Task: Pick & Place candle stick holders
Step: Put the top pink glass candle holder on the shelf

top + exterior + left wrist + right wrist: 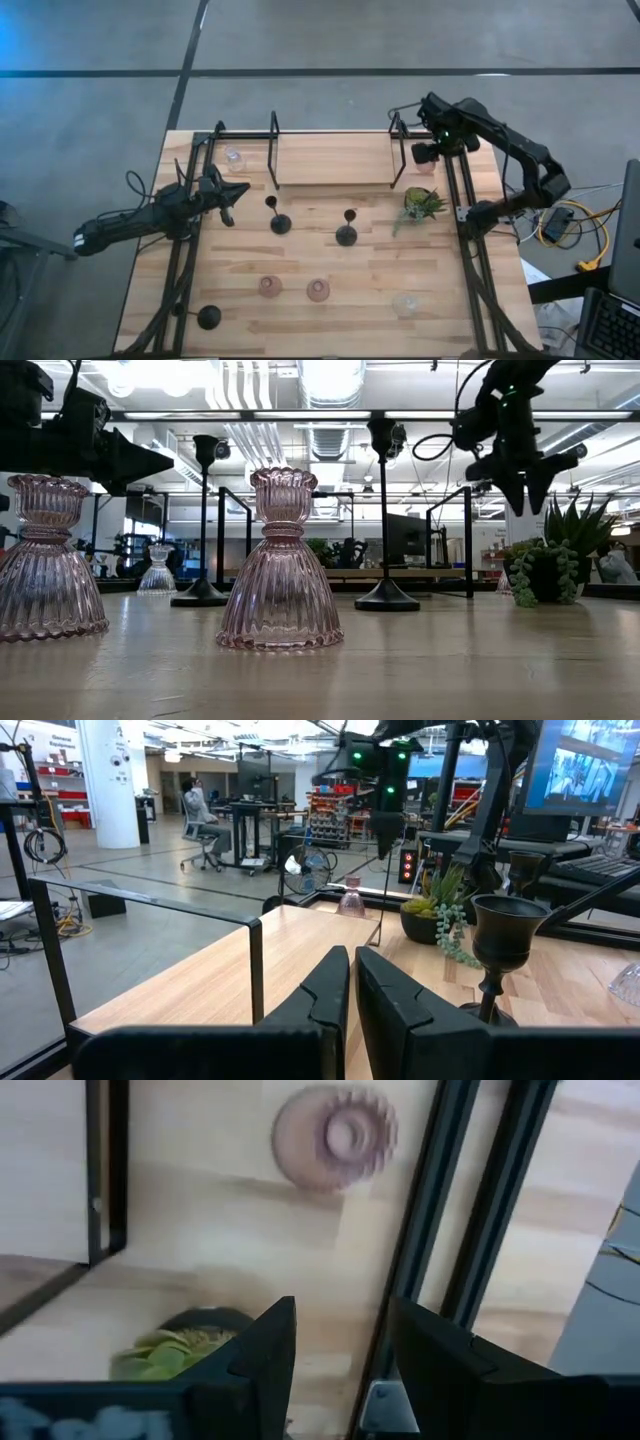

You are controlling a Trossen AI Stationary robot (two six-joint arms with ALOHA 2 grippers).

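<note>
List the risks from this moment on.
1. The right gripper, fingers open, hangs above a pink holder beside the black frame rail; descending, a finger may strike the rail.
2. The plant sits close by and could be brushed.
3. The left gripper, shut, hovers near a black holder; those thin-stemmed holders probably tip easily.

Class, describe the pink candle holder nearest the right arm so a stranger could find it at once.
Start at the green plant by the table's right side. Just beyond it, below the right hand, sits a squat pink holder. The other two pink holders stand together near the opposite edge.
</note>
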